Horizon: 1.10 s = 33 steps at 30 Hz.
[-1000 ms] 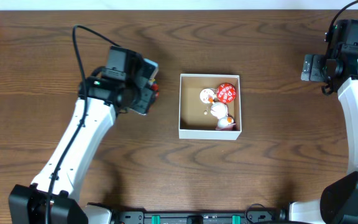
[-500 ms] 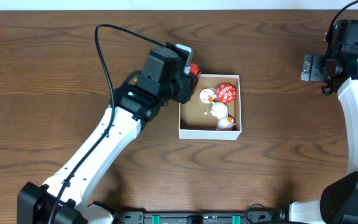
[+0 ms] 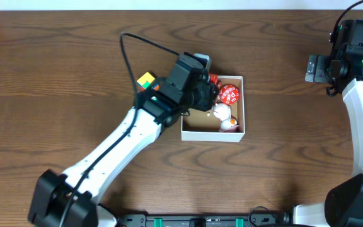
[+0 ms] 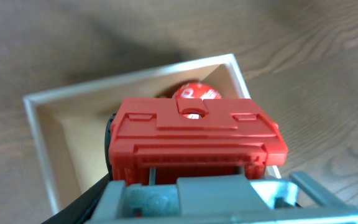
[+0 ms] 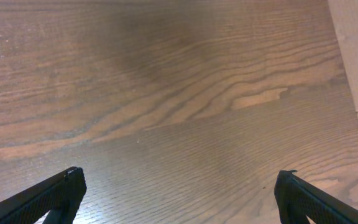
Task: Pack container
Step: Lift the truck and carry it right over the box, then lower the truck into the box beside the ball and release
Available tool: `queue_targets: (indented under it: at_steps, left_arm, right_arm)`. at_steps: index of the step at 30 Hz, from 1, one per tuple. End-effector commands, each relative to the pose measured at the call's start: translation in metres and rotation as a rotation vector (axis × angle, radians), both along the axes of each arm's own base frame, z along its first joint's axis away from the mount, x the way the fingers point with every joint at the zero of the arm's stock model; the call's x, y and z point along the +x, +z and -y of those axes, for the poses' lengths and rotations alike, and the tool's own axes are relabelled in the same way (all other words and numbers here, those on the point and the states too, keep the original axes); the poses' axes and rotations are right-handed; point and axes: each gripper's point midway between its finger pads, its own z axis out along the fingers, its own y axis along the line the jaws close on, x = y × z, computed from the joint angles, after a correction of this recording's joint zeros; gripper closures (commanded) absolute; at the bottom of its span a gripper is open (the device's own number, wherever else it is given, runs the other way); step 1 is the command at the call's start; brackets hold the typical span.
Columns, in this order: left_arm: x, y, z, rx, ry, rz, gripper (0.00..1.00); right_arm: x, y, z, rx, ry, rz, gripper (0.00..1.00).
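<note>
Looks like the placing step: left gripper clamped on a ribbed red plastic block over the container at centre (thin white walls, tan card floor, round toys inside), so next should be lower into free floor and let go; right gripper spread wide, idle.

Right hand, dark fingertips wide apart, over brown wood-grain table.
</note>
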Motion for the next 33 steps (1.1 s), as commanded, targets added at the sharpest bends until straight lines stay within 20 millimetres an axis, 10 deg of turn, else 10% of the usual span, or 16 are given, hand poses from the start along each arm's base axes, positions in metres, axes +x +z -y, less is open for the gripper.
queue_targets:
  at_steps: [1, 16, 33]
  left_arm:
    - [0.004, -0.012, 0.006, -0.013, 0.045, -0.05, 0.63]
    - [-0.01, -0.052, 0.014, 0.047, 0.065, -0.161, 0.69]
    - [-0.017, -0.07, -0.027, 0.297, 0.154, -0.135, 0.68]
  right_arm:
    - [0.001, 0.005, 0.002, 0.003, -0.02, 0.018, 0.01]
    - [0.001, 0.005, 0.003, 0.003, -0.02, 0.018, 0.01]
    - [0.001, 0.005, 0.003, 0.003, -0.02, 0.018, 0.01]
